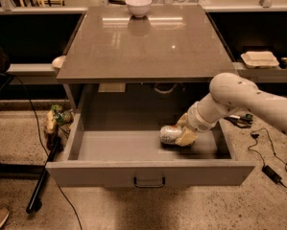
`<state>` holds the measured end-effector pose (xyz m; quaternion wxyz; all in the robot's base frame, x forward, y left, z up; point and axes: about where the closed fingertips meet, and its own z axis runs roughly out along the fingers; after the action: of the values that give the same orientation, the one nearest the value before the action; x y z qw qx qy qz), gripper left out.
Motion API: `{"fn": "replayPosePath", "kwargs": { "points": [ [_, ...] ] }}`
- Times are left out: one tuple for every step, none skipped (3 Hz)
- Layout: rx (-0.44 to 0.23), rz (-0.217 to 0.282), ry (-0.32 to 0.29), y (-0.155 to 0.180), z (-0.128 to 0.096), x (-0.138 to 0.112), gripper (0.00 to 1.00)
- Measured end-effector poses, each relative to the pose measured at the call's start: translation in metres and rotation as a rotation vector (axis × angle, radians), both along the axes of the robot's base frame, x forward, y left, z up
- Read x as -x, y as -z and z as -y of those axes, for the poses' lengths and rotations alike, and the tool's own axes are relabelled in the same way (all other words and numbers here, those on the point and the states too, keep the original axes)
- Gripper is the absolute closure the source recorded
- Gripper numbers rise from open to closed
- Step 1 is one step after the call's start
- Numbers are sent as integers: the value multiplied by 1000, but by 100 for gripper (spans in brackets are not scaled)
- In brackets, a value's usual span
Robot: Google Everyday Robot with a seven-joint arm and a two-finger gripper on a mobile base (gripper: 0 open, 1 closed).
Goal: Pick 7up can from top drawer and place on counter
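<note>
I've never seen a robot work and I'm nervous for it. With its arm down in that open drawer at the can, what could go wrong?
The 7up can seems to lie on its side in the top drawer, so it might roll or slip away from the end effector right against it. The counter overhangs the back of the drawer, so the arm or the can might knock its edge on the way up.
</note>
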<state>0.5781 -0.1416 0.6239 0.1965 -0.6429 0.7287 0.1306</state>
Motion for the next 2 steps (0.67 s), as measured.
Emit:
{"fn": "replayPosePath", "kwargs": {
  "points": [
    [15,51,-12,-37,11,-4,100],
    [43,126,-26,-91,28,-13,100]
  ]
}}
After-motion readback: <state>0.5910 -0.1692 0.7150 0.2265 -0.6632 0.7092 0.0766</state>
